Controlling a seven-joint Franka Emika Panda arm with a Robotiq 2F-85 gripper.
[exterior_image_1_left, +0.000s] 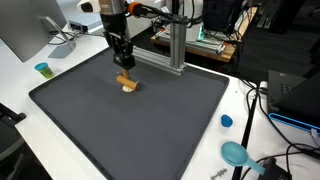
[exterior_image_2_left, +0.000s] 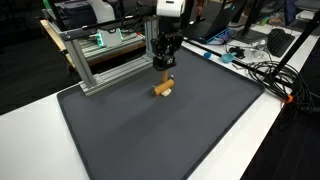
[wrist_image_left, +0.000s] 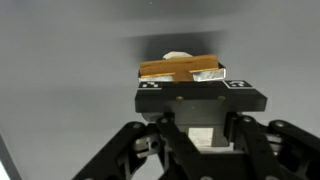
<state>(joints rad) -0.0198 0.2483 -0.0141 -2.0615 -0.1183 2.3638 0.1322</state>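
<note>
Holding a small wooden tool, the gripper is pointing straight down over the dark mat. Its fingers are about half open on the tool, which is sitting right under them and sticking out below the tips in both exterior views. In the wrist view the tool is lying just past the gripper, with its long side running from side to side across the picture. The tool is looking a bit tilted in an exterior view, and its low end is at the mat or just over it; the pictures are not showing which. The mat is covering most of a white table. A metal frame is standing near, at the mat's edge. A little blue cup, a blue cap and some cables are lying well apart from the tool.
</note>
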